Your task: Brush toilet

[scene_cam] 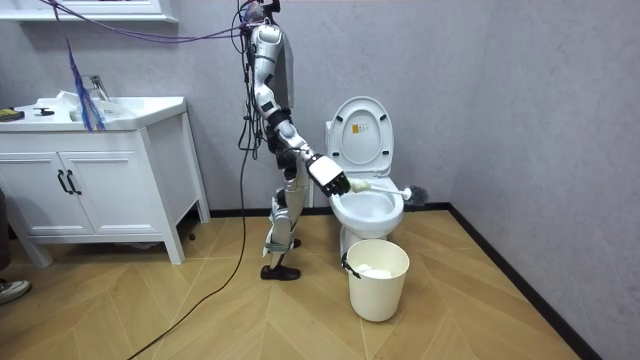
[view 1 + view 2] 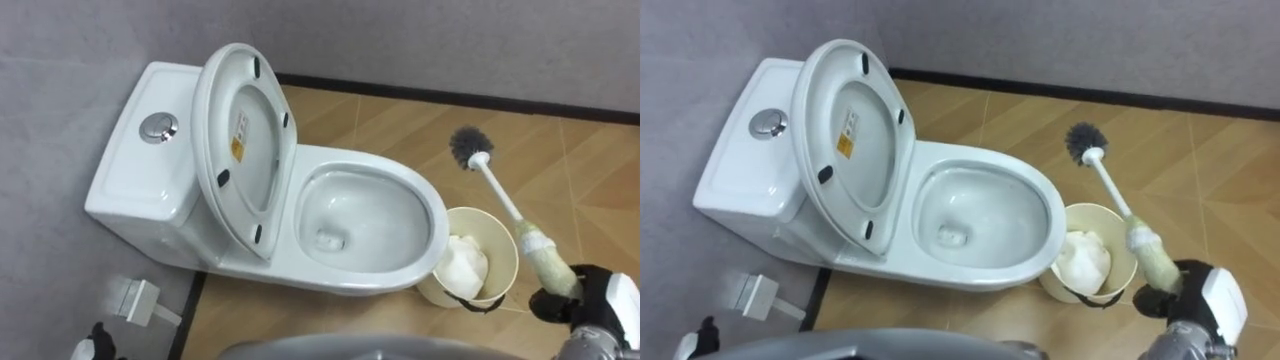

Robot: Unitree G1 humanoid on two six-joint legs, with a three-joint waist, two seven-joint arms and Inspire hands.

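In the left eye view the right hand [image 2: 572, 303] is closed round the pale grip of the toilet brush [image 2: 497, 186] at the lower right. The shaft slants up and away, so the dark bristle head hangs over the wooden floor beside the toilet [image 2: 370, 278], not in its bowl, and beyond the bin [image 2: 497, 238]. The seat [image 2: 245, 150] stands raised against the cistern, which carries a flush button [image 2: 158, 127]. The left hand [image 2: 97, 341] shows low in the left corner, and I cannot tell its state. The step in hand looks like bringing the head to the bowl, so it would go best to swing the shaft across and tip it down, keeping the grasp firm so the bristles press on the porcelain, and to stay clear of the raised seat and the bin rim. In the room view the robot stands at the toilet's side, on the room view's left of it, with the right arm reaching over the bowl, the brush near level and its head past the far edge; a cabinet [image 1: 90, 190] stands well apart. In the right eye view white paper [image 2: 1085, 258] lies in the bin. By count: one toilet, one brush, one bin, one flush button, one cabinet with two doors
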